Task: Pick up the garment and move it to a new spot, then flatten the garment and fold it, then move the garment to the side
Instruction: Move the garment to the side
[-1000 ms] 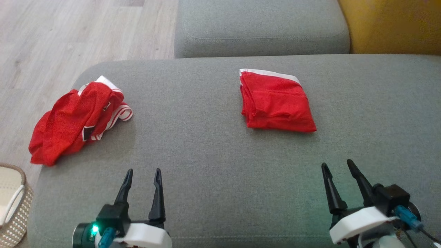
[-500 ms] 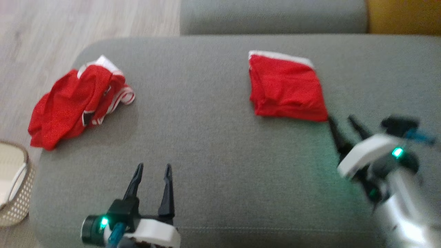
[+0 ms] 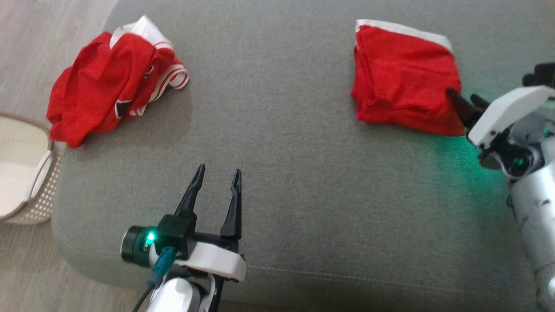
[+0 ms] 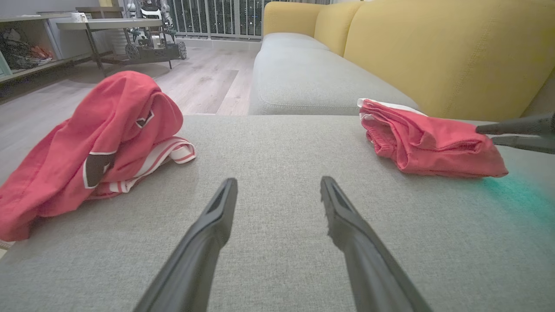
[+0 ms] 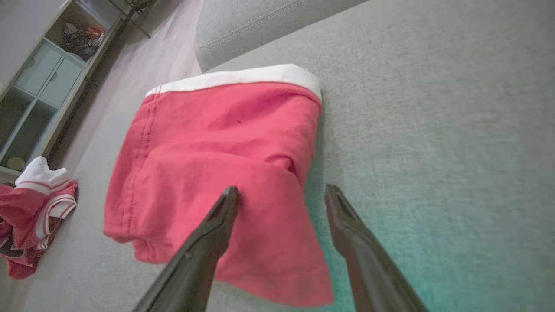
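A folded red garment (image 3: 403, 78) with a white band lies at the far right of the grey cushion (image 3: 303, 195). It is also in the left wrist view (image 4: 429, 143) and the right wrist view (image 5: 217, 147). My right gripper (image 3: 463, 94) is open at its near right corner. In the right wrist view (image 5: 282, 190), one finger is over the cloth and the other over bare cushion. A second, crumpled red garment (image 3: 99, 82) with white stripes lies at the cushion's far left (image 4: 86, 143). My left gripper (image 3: 219, 170) hovers open over the near cushion, holding nothing (image 4: 278, 181).
A woven basket (image 3: 39, 203) stands on the wooden floor by the cushion's left edge. A yellow backrest (image 4: 433, 52) rises behind the folded garment, with another grey seat (image 4: 303, 78) beyond. A shelf unit (image 5: 39, 86) stands across the floor.
The head camera has tilted down, shifting the whole picture. My right arm has reached forward to the folded garment's near right corner. The left gripper keeps its place and stays open.
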`<state>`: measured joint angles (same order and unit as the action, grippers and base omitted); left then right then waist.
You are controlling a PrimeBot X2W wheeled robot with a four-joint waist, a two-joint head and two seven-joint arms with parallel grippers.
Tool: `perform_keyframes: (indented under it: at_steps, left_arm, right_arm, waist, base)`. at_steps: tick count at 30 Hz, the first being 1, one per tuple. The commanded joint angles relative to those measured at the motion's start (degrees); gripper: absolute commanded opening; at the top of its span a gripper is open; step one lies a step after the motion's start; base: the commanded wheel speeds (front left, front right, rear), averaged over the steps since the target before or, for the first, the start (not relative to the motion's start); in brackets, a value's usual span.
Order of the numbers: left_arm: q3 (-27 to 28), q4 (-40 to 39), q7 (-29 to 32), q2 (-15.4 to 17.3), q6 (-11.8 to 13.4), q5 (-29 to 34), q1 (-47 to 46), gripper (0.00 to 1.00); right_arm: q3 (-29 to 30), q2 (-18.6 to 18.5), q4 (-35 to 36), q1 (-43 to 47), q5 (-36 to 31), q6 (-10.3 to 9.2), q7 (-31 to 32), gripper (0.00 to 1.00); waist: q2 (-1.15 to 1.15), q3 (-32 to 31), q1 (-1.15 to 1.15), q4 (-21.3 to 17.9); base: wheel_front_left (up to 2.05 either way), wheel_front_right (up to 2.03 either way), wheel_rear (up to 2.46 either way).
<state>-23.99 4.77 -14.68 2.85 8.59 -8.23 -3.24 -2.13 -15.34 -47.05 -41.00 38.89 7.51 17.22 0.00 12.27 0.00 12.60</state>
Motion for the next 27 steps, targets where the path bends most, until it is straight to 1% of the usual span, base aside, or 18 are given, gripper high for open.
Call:
perform_keyframes:
  at_steps: [1, 4, 5, 6, 7, 8, 12, 17, 23, 27]
  left_arm:
    - [0.96, -1.5, -0.32, 0.03, 0.32, -0.16, -2.75, 1.0]
    - [0.42, -1.58, -0.32, 0.03, 0.48, -0.29, -3.81, 1.0]
    - [0.28, -1.58, -0.32, 0.03, 0.55, -0.35, -4.11, 1.0]
    - [0.15, -1.56, -0.32, 0.03, 0.64, -0.4, -4.38, 1.0]
    - [0.05, -1.53, -0.32, 0.03, 0.74, -0.45, -4.61, 1.0]
    - [0.0, -1.48, -0.32, 0.03, 0.88, -0.49, -4.8, 1.0]
    - [0.05, -1.43, -0.32, 0.03, 1.21, -0.62, -5.06, 1.0]
    - [0.79, -1.34, -0.32, 0.03, 1.32, -0.33, -4.89, 1.0]
    - [1.87, -1.52, -0.32, 0.03, 0.4, 1.1, -4.76, 1.0]
    - [2.73, -1.74, -0.32, 0.03, -0.38, 2.14, -4.95, 1.0]
  right_arm:
    - [-0.21, -0.91, 0.1, -3.59, 1.38, -0.02, 0.67, 1.0]
    - [-0.74, -1.37, -1.99, -5.92, 1.86, -0.02, 1.92, 1.0]
    - [-0.95, -1.53, -2.68, -6.48, 1.91, -0.02, 2.21, 0.96]
    - [-1.23, -1.68, -3.39, -6.91, 1.83, -0.02, 2.46, 0.48]
    - [-1.62, -1.74, -3.98, -7.19, 1.83, -0.02, 2.84, 0.1]
    - [-1.9, -1.66, -4.52, -7.36, 2.1, -0.02, 3.39, 0.0]
    - [-3.03, -1.64, -4.35, -7.63, 3.21, -0.02, 4.43, 0.0]
    - [-6.48, -3.92, -2.09, -6.71, 2.96, -0.02, 3.86, 0.0]
    - [-12.55, -8.94, 2.29, -4.9, 1.45, -0.02, 5.44, 0.0]
    - [-14.77, -12.76, 5.74, -3.06, 1.82, -0.02, 6.32, 0.0]
  waist:
    - [0.0, 2.15, 0.0, 1.54]
    - [0.0, 3.54, 0.0, 2.04]
    - [0.0, 3.84, 0.0, 2.13]
    - [0.0, 4.1, 0.0, 2.16]
    - [0.0, 4.26, 0.0, 2.14]
    - [0.0, 4.37, 0.0, 2.02]
    - [0.0, 4.41, 0.0, 1.05]
    - [0.0, 3.7, 0.0, -2.0]
    - [0.0, 3.41, 0.0, -7.05]
    - [0.0, 3.54, 0.0, -10.5]
  base:
    - [0.0, 0.0, 0.0]
    - [0.0, 0.0, 0.0]
    - [0.0, 0.0, 0.0]
    - [0.0, 0.0, 0.0]
    - [0.0, 0.0, 0.0]
    - [0.0, 0.0, 0.0]
    - [0.0, 0.0, 0.0]
    - [0.0, 0.0, 0.0]
    - [0.0, 0.0, 0.0]
    - [0.0, 0.0, 0.0]
